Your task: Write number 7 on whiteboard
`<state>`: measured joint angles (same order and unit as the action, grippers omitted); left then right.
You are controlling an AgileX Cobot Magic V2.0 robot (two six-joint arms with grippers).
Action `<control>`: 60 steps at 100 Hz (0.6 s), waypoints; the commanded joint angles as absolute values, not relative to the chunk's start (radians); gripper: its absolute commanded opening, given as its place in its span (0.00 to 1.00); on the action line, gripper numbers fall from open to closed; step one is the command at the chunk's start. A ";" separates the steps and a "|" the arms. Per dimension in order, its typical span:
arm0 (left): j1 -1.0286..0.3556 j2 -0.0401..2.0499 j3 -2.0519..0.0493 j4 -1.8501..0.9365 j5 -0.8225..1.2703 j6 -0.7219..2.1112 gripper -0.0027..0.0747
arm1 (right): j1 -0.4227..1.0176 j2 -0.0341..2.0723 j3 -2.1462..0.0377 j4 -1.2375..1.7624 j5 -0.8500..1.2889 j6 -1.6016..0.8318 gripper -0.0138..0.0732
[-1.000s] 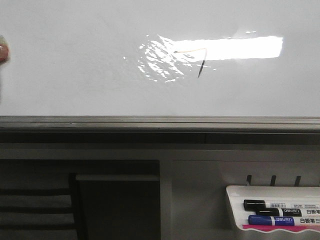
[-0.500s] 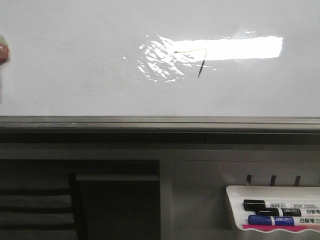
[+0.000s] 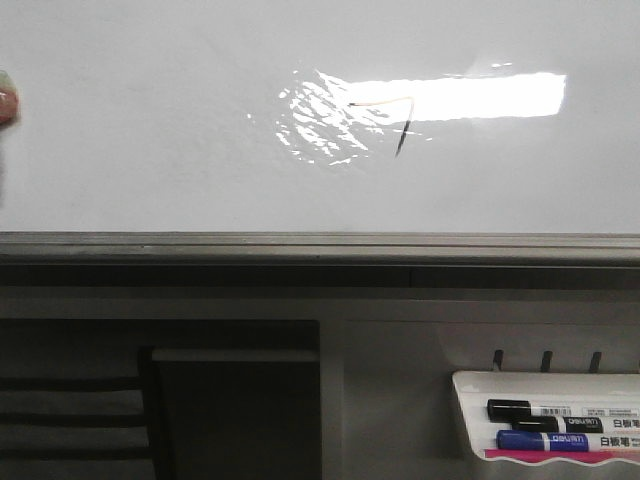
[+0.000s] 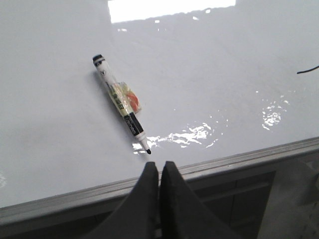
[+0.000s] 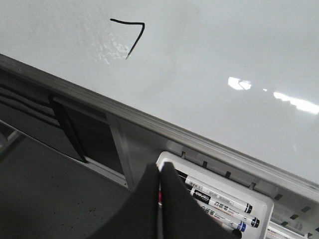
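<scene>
The whiteboard [image 3: 150, 150] lies flat and glossy, with a grey edge rail [image 3: 320, 243]. The number 7 [image 3: 395, 118] is drawn in thin black marker inside the light glare; it also shows in the right wrist view [image 5: 132, 35]. An uncapped black marker [image 4: 120, 102] lies loose on the board [image 4: 224, 99], tip toward the rail. My left gripper [image 4: 159, 166] is shut and empty, hovering over the rail just short of the marker tip. My right gripper [image 5: 159, 168] is shut and empty, off the board, above the marker tray [image 5: 264, 203]. Neither gripper shows in the front view.
A white marker tray [image 3: 470, 385] hangs below the rail at front right, holding two black-capped markers [image 3: 545, 410] and a blue-capped marker [image 3: 560, 440]. A dark shelf opening [image 3: 235, 410] sits below the rail. A small reddish object [image 3: 6, 100] shows at the board's left edge.
</scene>
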<state>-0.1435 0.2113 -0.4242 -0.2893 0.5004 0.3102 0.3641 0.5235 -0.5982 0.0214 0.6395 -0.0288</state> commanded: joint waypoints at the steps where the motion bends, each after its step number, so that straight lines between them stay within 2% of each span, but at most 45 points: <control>1: -0.146 0.124 -0.418 -0.290 0.429 0.302 0.01 | 0.356 0.527 -0.623 0.014 0.561 -0.026 0.08; 17: -0.146 0.022 -0.354 -0.283 0.383 0.302 0.01 | 0.356 0.527 -0.623 0.014 0.561 -0.026 0.08; 42: -0.127 0.011 -0.143 -0.258 0.047 0.288 0.01 | 0.356 0.527 -0.623 0.014 0.561 -0.026 0.08; 60: -0.102 -0.035 -0.041 0.000 -0.019 -0.016 0.01 | 0.356 0.527 -0.623 0.014 0.561 -0.026 0.08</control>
<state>-0.1110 -0.0035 -0.0502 -0.1104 0.1021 0.1296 0.3641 0.5235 -0.5982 0.0214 0.6395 -0.0288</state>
